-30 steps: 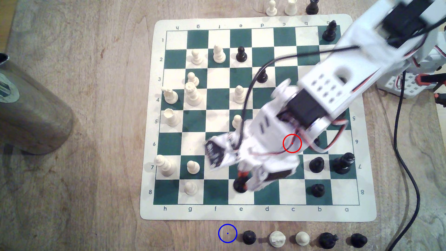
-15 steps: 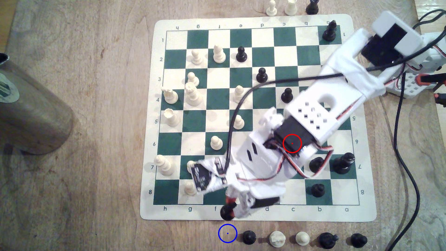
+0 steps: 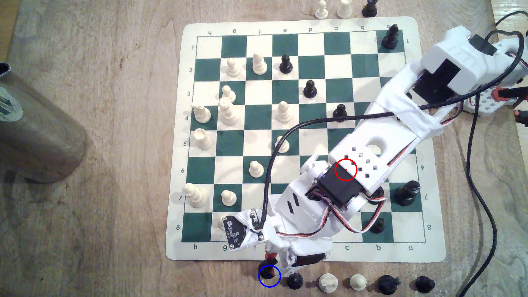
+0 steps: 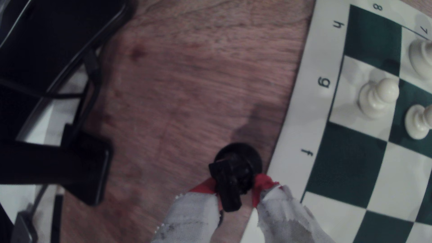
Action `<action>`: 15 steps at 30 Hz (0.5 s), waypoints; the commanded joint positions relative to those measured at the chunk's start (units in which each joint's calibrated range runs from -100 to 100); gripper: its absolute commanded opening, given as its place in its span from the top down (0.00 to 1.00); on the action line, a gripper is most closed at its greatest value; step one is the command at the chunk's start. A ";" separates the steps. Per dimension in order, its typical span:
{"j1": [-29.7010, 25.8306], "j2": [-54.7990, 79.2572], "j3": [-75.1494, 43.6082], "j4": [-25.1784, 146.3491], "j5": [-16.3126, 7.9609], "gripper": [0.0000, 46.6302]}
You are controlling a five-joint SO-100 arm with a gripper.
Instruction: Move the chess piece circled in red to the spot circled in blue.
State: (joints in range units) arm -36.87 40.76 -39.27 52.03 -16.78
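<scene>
The chess piece (image 3: 267,270) is short, black and glossy with a lumpy top, and it sits between my red-tipped fingers. My gripper (image 3: 271,264) is shut on it just past the board's front edge, over the blue-ringed spot (image 3: 269,276) on the bare wood. The piece's base overlaps the upper part of the ring. In the wrist view the chess piece (image 4: 235,171) hangs over the wood beside the board's f label, pinched by my gripper (image 4: 233,189). I cannot tell whether its base touches the wood. The red ring (image 3: 346,169) lies over my arm.
A row of captured pieces starts with a black one (image 3: 294,280) right beside the blue ring and runs toward the exterior view's right. The chessboard (image 3: 177,251) carries white and black pieces. A metal cylinder (image 3: 34,125) lies at the exterior view's left. Cables (image 3: 483,200) trail at the right.
My arm has swung from the board's e8 square over the front edge and down to the blue ring, with the black piece held in the gripper the whole way.
</scene>
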 commanded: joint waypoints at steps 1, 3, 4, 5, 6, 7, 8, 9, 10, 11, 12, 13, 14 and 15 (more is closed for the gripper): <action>1.01 -1.54 -6.61 0.30 -0.10 0.99; 1.01 -1.29 -6.70 0.14 -0.24 0.99; 0.93 -0.78 -7.42 0.14 -0.34 0.99; 0.93 -0.10 -8.60 0.47 -0.54 0.99; 0.85 0.41 -9.24 0.55 -0.73 0.99; 0.85 0.83 -9.78 0.55 -0.98 0.99; 0.85 1.17 -10.23 0.55 -1.22 0.99; 0.78 1.43 -10.60 0.47 -1.37 0.99; 0.78 1.43 -10.69 0.47 -1.42 0.99; 0.78 1.43 -10.69 0.38 -1.42 0.99; 0.70 1.43 -10.78 0.30 -1.42 0.99; 0.62 1.60 -10.78 0.22 -1.42 0.99; 0.54 1.94 -11.05 0.14 -1.42 0.99; 0.46 2.02 -11.05 0.06 -1.51 0.99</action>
State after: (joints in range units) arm -35.84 45.04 -44.06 52.35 -18.05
